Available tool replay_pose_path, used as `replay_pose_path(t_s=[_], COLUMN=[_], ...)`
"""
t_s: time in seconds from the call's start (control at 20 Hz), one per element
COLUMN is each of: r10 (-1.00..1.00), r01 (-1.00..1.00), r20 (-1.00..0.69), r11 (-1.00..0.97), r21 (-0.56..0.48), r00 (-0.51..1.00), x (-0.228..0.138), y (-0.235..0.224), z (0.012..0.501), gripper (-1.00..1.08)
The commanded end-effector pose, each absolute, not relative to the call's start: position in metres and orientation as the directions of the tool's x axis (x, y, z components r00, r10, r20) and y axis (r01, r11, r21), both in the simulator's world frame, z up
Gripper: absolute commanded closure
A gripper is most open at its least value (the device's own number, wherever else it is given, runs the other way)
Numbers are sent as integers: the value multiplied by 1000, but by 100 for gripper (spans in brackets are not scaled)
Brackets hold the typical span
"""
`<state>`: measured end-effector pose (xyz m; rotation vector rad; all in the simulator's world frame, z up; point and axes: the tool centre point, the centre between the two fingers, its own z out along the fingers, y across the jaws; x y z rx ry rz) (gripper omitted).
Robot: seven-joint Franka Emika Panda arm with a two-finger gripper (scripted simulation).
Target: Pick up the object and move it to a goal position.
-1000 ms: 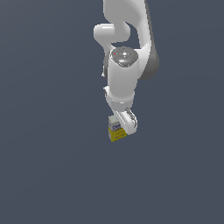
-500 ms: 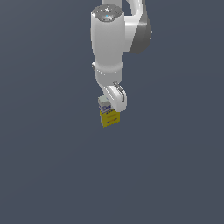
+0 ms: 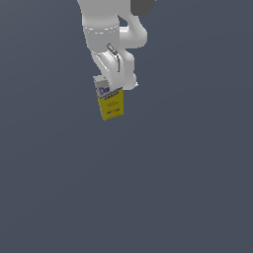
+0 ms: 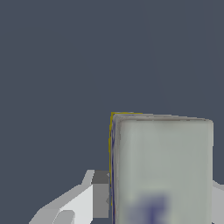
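small rectangular carton (image 3: 110, 101), yellow below, white-grey above with blue lettering and small red marks. hangs in mid-air under the arm, clear of any surface, towards the upper middle of the exterior view. held near its pale top end by the pincer (image 3: 114, 88), clamped on it from two opposite sides; in the wrist view one finger (image 4: 99, 194) presses against one side wall of the carton's pale top face, a sliver of the other showing at the far edge.

probably light and fairly stiff, like thin card: rigid enough for a side pinch, yet likely to dent under a hard squeeze. smooth printed faces, so possibly slippery; a grip on the flat side walls, close to the top, looks sensible, with the body narrower than the pincer's span.

long axis close to vertical, slightly tilted, the yellow bottom end swung a little towards the exterior view's right. white-grey end up, yellow end down, lettered face towards the exterior camera. no goal marker visible in either view.
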<state>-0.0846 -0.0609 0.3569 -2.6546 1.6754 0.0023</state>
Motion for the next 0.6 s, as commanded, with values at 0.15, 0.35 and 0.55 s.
replay_pose_path(t_s=[0.15,0.35,0.55], r10=[-903,-903,-903], r01=[-903,-903,-903], r20=[-3,-2,-1], r11=[-431,-430,-430], r21=[-1,-1,0], r00=[431,430,430], x=[-113,-130,-141], y=[-88,-104,-116], z=[407,437,460], gripper=[108,108,108])
